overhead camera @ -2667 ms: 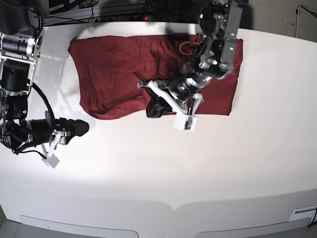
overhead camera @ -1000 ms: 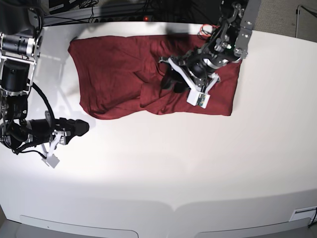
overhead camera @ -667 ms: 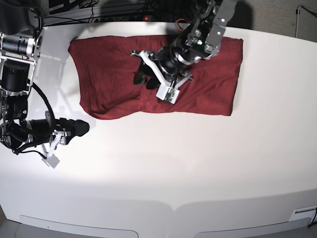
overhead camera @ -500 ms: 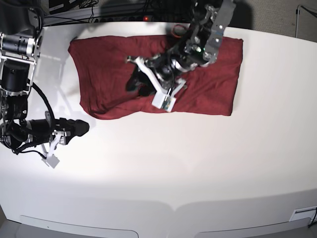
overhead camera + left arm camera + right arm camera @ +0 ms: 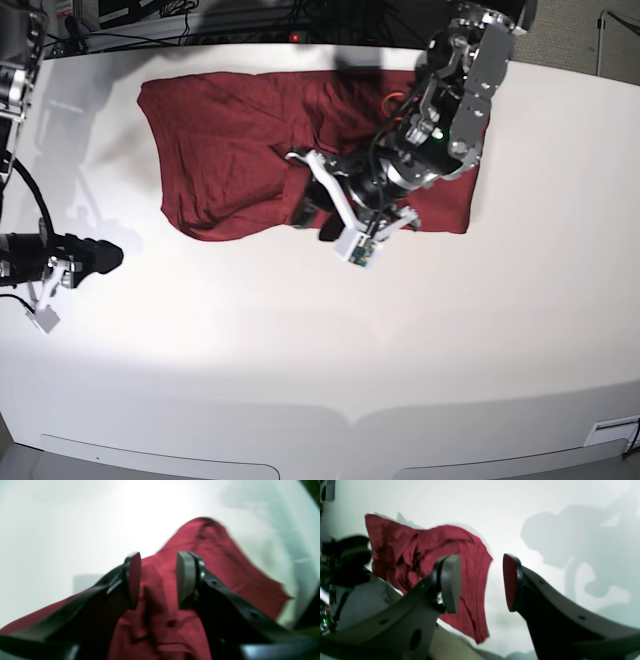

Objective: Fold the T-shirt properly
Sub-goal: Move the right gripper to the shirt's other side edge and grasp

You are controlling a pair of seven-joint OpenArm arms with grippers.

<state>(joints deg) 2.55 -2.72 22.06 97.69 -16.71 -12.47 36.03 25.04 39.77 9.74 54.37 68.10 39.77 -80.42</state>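
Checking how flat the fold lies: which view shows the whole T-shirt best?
The base view: the T-shirt lies spread on the table, partly behind the left arm. Both wrist views show only parts of it.

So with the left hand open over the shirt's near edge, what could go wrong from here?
1. The left hand is well above the T-shirt, with nothing between its open fingers; it may pinch one layer only.
2. The right hand is off the cloth, so a pull could drag the whole shirt.
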